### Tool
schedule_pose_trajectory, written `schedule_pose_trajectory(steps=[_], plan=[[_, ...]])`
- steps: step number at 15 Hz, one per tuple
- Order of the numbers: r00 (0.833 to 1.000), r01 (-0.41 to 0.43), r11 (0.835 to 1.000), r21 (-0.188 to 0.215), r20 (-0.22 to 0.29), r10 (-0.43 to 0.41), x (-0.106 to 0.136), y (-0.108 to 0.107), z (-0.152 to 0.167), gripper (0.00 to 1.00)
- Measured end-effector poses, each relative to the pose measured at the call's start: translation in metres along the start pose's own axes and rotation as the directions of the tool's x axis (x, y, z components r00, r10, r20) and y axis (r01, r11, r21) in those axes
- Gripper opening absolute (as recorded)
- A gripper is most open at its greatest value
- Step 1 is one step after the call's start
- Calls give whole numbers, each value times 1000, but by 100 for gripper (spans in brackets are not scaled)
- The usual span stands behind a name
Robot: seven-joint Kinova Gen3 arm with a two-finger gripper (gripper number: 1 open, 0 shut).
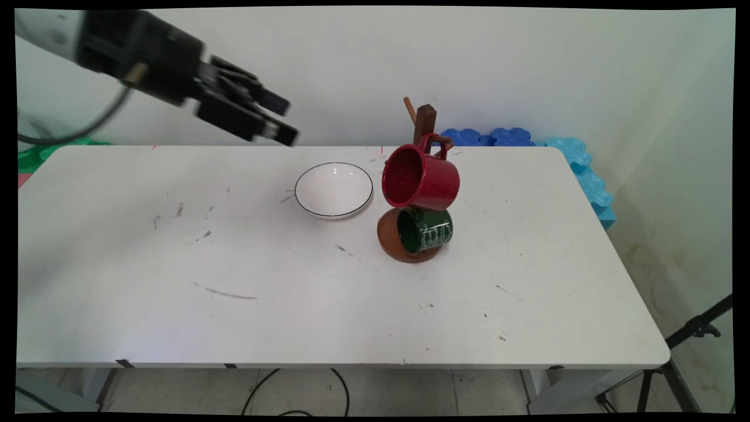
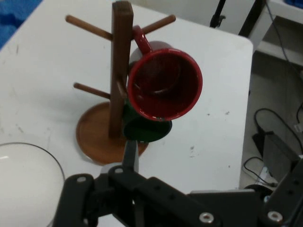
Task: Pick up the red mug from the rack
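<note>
Black two-finger gripper (image 1: 275, 123) raised above the white table (image 1: 293, 305), up left of a round, black-rimmed white bowl (image 1: 334, 190); finger spread impossible to tell. Glossy red mug (image 1: 420, 179) and dark green mug (image 1: 426, 230) hung on a wooden mug tree (image 2: 119, 75) with peg arms and disc base.

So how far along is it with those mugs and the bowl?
The red mug and green mug already hang on the wooden rack. The hand hovers in the air to the rack's left, touching nothing. The white bowl sits empty beside the rack.
</note>
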Motion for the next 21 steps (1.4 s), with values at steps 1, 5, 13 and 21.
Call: schedule_pose_trajectory(steps=[1, 5, 13, 21], plan=[[1000, 20, 1000, 9, 12, -20, 6, 7, 13, 100], [996, 74, 997, 37, 41, -75, 20, 24, 49, 100], [980, 173, 980, 99, 80, -181, 32, 46, 130, 100], [975, 202, 972, 118, 67, -211, 31, 52, 192, 100]])
